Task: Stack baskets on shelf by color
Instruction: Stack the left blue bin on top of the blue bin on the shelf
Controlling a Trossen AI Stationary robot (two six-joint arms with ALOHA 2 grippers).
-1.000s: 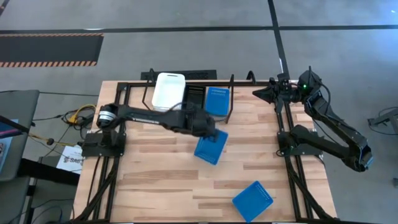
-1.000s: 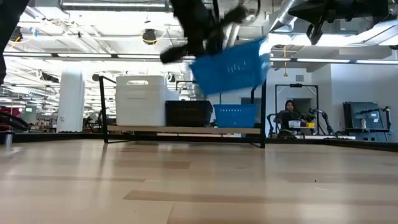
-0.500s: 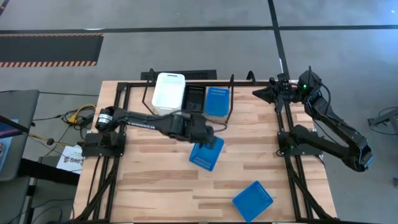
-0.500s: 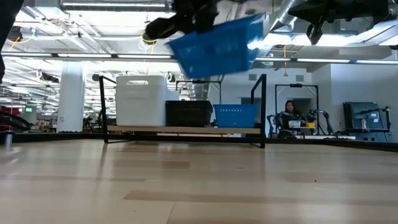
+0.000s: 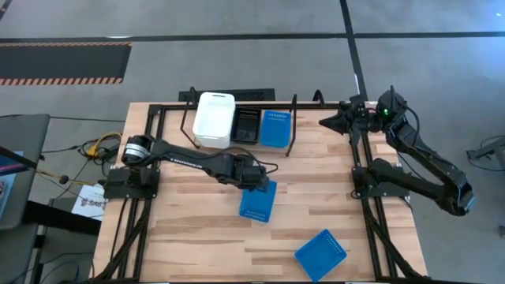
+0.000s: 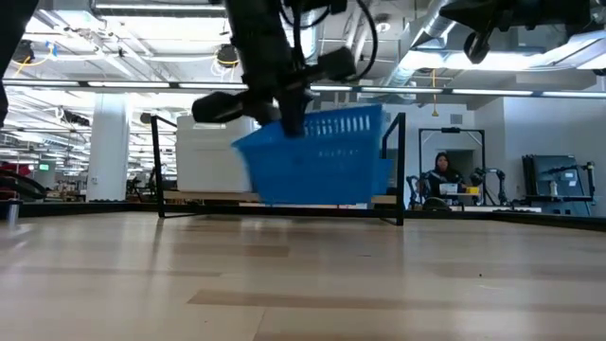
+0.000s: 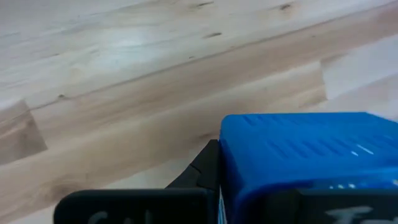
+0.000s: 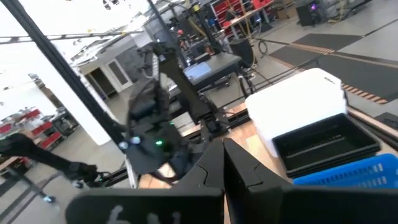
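My left gripper (image 5: 254, 180) is shut on a blue basket (image 5: 258, 202), carried above the middle of the table; the low view shows the blue basket (image 6: 317, 166) in the air. A second blue basket (image 5: 321, 254) lies flat near the table's near edge. On the black shelf (image 5: 293, 126) at the far edge stand a white basket (image 5: 215, 118), a black basket (image 5: 247, 125) and a blue basket (image 5: 275, 128) side by side. My right gripper (image 5: 330, 121) waits raised at the far right, shut. My left gripper holds the blue basket by its far short wall (image 7: 233, 143), near one corner, coming from above and slanting from the far left. One finger (image 7: 206, 169) lies against the wall's outside; the other is hidden. The basket hangs below, lifted clear, slightly tilted.
The shelf's upright posts (image 5: 189, 118) stand at its ends. The right arm's base (image 5: 375, 177) and the left arm's base (image 5: 130, 177) sit at the table's sides. Bare wood (image 5: 189, 229) lies left of the held basket. A person (image 6: 437, 175) sits far behind the table.
My left gripper has carried the blue basket away from the shelf toward the table's near edge and downward, staying shut on it. The basket has turned from a skewed angle to nearly square with the table, and it has dropped from shelf-top height to lower in the air.
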